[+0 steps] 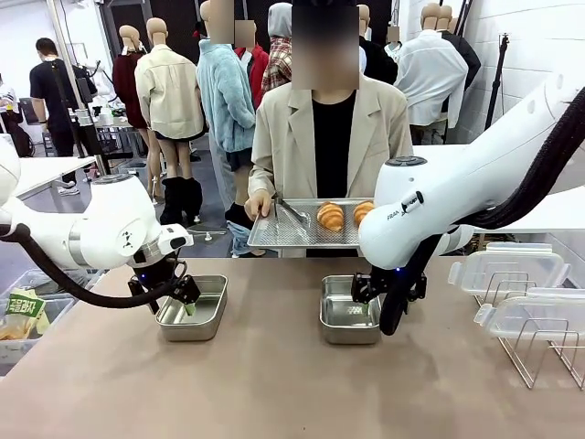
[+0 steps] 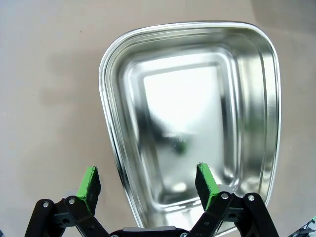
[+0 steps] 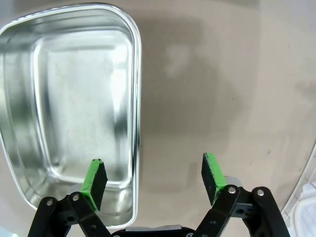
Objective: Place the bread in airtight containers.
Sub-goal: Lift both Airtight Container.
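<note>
While the bread (image 1: pixel 331 217) lies on the perforated tray (image 1: pixel 274 236) that a person's hand (image 1: pixel 259 205) holds at the far edge, both steel containers sit open on the table (image 1: pixel 274 384). The left gripper (image 2: pixel 148 180) straddles the rim of the left container (image 2: pixel 182 113), fingers spread and grasping nothing, one pad inside and one outside. The right gripper (image 3: pixel 153 173) stands likewise released across the rim of the right container (image 3: pixel 74 98). Translucent lids (image 1: pixel 507 270) rest on a wire rack (image 1: pixel 539 352).
</note>
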Controlling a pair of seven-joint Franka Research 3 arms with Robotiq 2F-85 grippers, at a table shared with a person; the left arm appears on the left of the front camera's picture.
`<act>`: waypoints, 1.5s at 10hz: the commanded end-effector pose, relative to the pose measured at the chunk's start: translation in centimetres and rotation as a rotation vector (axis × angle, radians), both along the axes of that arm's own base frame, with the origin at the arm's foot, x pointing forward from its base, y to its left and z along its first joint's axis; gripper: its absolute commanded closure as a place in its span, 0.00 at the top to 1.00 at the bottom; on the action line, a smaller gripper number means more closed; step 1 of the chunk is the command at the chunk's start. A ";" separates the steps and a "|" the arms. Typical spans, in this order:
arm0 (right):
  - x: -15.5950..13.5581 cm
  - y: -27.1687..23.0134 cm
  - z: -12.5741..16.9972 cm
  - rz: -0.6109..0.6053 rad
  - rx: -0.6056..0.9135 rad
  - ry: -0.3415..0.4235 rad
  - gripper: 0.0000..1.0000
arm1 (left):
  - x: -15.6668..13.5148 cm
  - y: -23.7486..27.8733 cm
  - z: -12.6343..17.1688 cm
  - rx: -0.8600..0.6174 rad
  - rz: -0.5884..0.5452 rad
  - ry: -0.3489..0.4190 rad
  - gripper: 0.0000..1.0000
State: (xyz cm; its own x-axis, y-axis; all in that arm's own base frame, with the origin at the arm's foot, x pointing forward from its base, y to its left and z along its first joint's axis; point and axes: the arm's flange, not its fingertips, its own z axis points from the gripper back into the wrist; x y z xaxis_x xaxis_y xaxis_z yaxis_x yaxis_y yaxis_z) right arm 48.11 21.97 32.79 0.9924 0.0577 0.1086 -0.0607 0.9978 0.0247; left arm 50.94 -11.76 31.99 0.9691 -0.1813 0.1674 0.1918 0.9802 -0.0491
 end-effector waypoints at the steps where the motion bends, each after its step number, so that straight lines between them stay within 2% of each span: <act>1: 0.4 0.4 0.0 0.013 0.006 -0.025 0.75 | 0.1 -0.6 1.0 0.027 0.020 -0.013 0.82; 4: 0.7 0.4 -0.2 -0.007 0.000 -0.027 0.16 | 0.2 -0.6 1.2 0.030 0.012 -0.010 0.24; 5: 0.9 0.5 -0.3 -0.011 -0.004 -0.020 0.00 | 0.2 -0.5 1.2 0.028 0.012 -0.009 0.04; 6: 0.9 0.6 -0.4 -0.021 -0.018 -0.026 0.00 | 0.2 -0.5 1.2 0.025 0.011 -0.005 0.00; 11: 1.0 0.9 -0.5 -0.063 -0.024 -0.024 0.00 | 0.1 -0.4 1.3 0.002 0.009 -0.002 0.00; 13: 1.0 1.0 -0.4 -0.078 -0.024 0.011 0.00 | -0.5 -0.4 1.8 -0.017 0.007 -0.012 0.00; 14: 1.4 1.1 -0.3 -0.082 -0.064 0.061 0.00 | -0.8 -0.4 2.2 -0.023 0.015 -0.013 0.00; 15: 1.9 1.4 0.2 -0.055 -0.156 0.143 0.00 | -1.0 -0.2 2.8 -0.007 0.006 -0.026 0.00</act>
State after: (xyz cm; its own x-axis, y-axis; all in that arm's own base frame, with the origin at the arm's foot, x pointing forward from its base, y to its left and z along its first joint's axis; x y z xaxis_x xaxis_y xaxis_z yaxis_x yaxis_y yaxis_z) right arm 48.86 22.48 33.12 0.9984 0.0079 0.0553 -0.0073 0.9999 -0.0119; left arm 50.82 -12.25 33.73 0.9642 -0.1866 0.1882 0.1991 0.9787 -0.0496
